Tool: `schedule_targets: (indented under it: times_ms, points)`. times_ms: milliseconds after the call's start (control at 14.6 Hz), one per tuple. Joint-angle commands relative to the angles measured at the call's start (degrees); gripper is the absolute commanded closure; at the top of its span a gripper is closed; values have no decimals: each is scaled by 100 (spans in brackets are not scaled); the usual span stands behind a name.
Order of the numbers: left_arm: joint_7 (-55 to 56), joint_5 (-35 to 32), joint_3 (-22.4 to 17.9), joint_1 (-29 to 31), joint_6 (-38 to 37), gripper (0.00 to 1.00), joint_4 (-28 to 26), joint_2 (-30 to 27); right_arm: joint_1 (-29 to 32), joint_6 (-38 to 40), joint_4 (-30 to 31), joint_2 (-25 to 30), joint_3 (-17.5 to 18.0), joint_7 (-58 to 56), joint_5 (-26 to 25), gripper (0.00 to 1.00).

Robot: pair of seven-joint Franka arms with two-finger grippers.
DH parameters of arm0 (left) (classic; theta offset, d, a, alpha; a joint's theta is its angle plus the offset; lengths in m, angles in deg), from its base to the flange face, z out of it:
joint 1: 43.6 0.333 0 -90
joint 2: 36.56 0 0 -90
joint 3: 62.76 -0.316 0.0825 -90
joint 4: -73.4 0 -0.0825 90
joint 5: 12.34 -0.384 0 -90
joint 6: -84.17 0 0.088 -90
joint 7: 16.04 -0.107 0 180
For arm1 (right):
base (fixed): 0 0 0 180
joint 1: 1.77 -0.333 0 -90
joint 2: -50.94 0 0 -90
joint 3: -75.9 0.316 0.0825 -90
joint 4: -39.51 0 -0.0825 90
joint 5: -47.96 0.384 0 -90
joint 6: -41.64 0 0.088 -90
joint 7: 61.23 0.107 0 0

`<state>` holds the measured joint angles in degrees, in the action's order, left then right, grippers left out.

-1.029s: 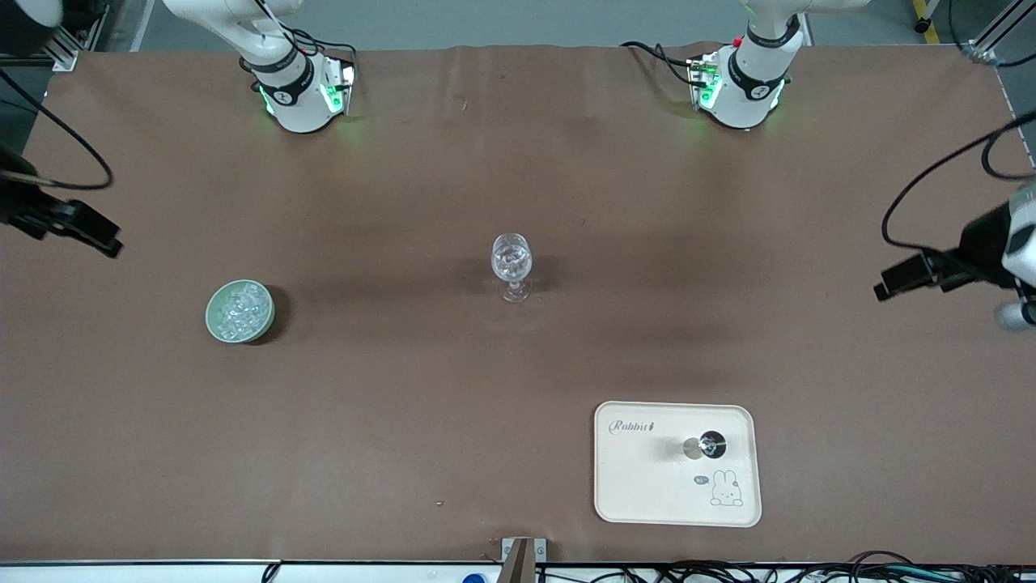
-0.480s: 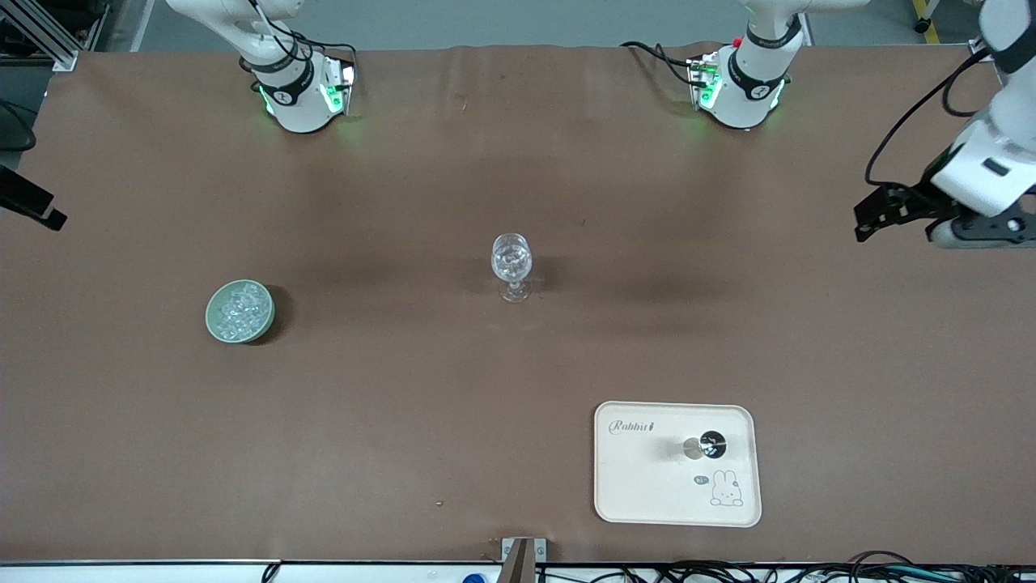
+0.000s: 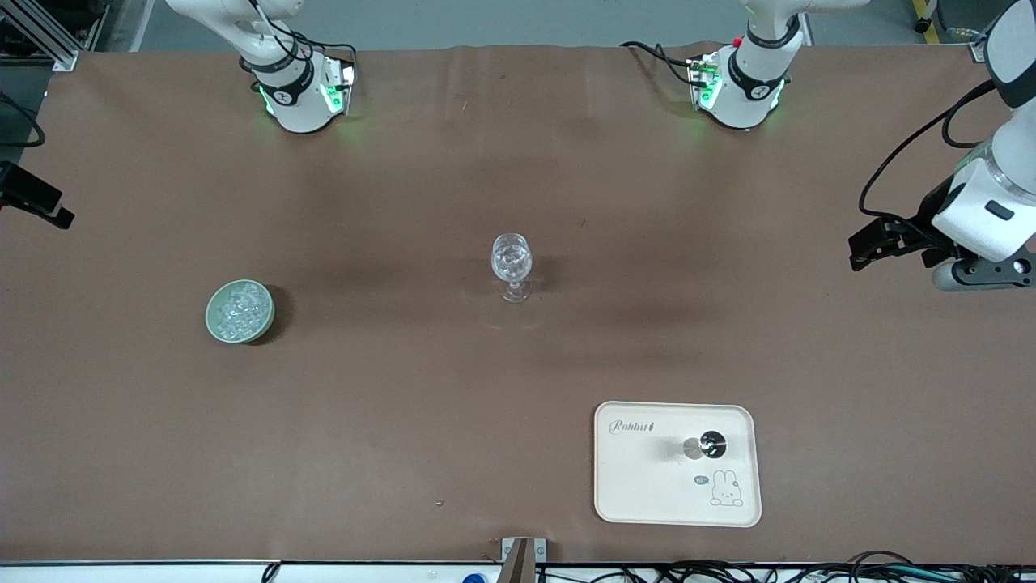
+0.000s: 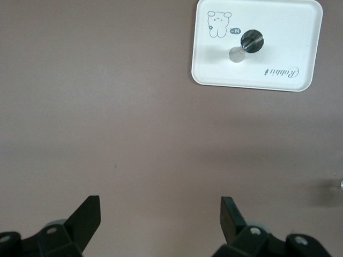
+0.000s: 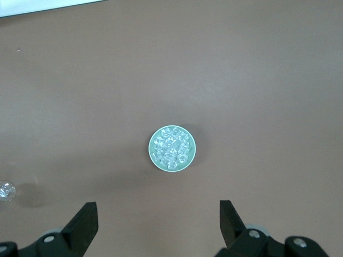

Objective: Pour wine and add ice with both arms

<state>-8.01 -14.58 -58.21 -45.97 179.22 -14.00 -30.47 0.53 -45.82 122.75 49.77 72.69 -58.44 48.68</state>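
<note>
A clear stemmed wine glass (image 3: pixel 511 263) stands at the middle of the table. The ice (image 3: pixel 241 310) fills a pale green bowl (image 3: pixel 209 314) toward the right arm's end, and shows again as ice (image 5: pixel 172 148) in the bowl (image 5: pixel 152 152) in the right wrist view. A small stemmed cup with a dark top, seen from above, stands on a cream tray (image 3: pixel 639 478). My left gripper (image 3: pixel 859 249) hangs open over bare table at the left arm's end. It is empty in its own view (image 4: pixel 161 214). My right gripper (image 3: pixel 61 215) is open and empty (image 5: pixel 158 217) over the table's other end.
The left wrist view shows the tray (image 4: pixel 289 37) with the stemmed cup on it. The wine glass (image 5: pixel 6 191) sits at the edge of the right wrist view. A small bracket (image 3: pixel 522 551) is fixed at the table's front edge. Both arm bases stand along the back.
The right gripper has drawn back toward its end of the table. The left arm has changed pose, its gripper rising and then dropping a little. The glass, bowl and tray have not moved.
</note>
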Motion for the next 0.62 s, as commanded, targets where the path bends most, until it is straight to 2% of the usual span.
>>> schedule_targets:
  times_ms: [0, 137, 412, 549]
  points:
    - [5, 127, 80, 52, 362, 2, -782, -606, 7, -16, 60, 64, -4, -94, 7, 0]
    - [40, 145, 186, 52, 865, 2, -1619, -1204, 7, -16, 60, 64, -4, -94, 16, 0]
    - [58, 636, 116, 114, 745, 1, -1246, -997, 7, -16, 60, 64, 5, -94, 16, 0]
    - [-47, 593, 63, 114, 525, 1, -1008, -847, 7, -7, 69, 64, -4, -94, 16, 0]
